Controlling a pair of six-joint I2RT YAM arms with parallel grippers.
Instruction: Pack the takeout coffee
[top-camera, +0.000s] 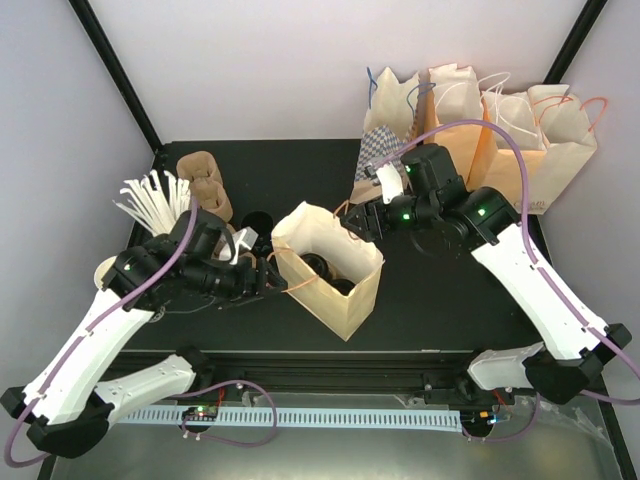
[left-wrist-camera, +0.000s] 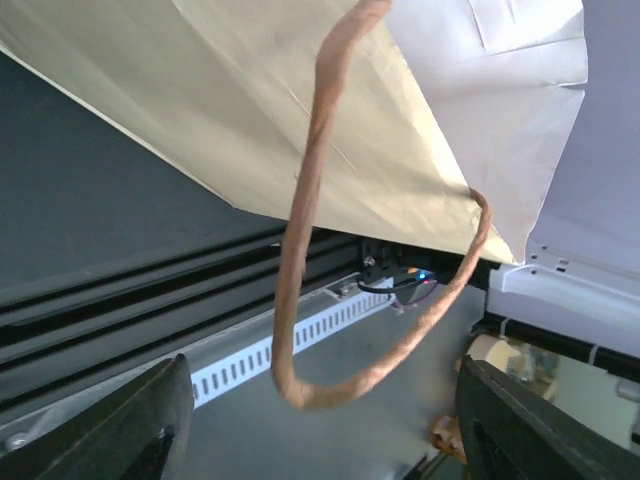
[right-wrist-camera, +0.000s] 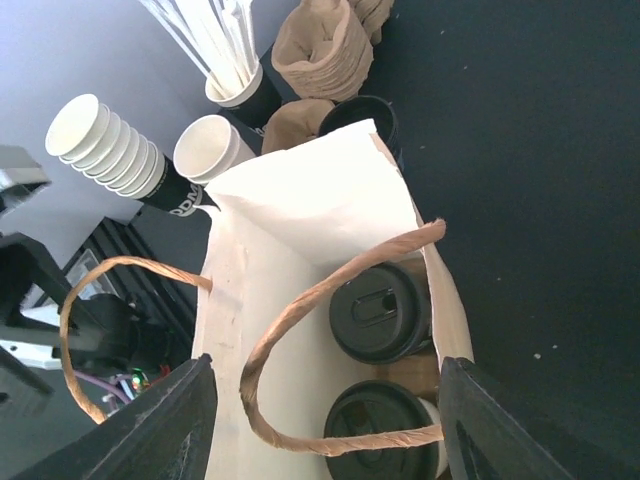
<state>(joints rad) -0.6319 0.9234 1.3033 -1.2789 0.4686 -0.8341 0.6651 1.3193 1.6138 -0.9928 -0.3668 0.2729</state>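
Inside the bag: takeout coffee (right-wrist-camera: 380, 312) with its black lid on, and a second lidded cup (right-wrist-camera: 385, 432) just beside it
Bag: paper bag (top-camera: 350, 310) standing open mid-table, between the two arms
Right gripper (right-wrist-camera: 325, 440): fingers spread wide over the bag's mouth, near handle (right-wrist-camera: 300, 320) loops across the gap, nothing pinched
Left gripper (left-wrist-camera: 320, 440): spread too, other handle (left-wrist-camera: 300, 250) dangles between the fingers, can't tell if it touches
Table (top-camera: 450, 300): black top. On its left part are stacked white cups (right-wrist-camera: 100, 140), a black cup of white stirrers (right-wrist-camera: 235, 90) and brown cup carriers
Back: row of paper bags (top-camera: 500, 140) against pale walls
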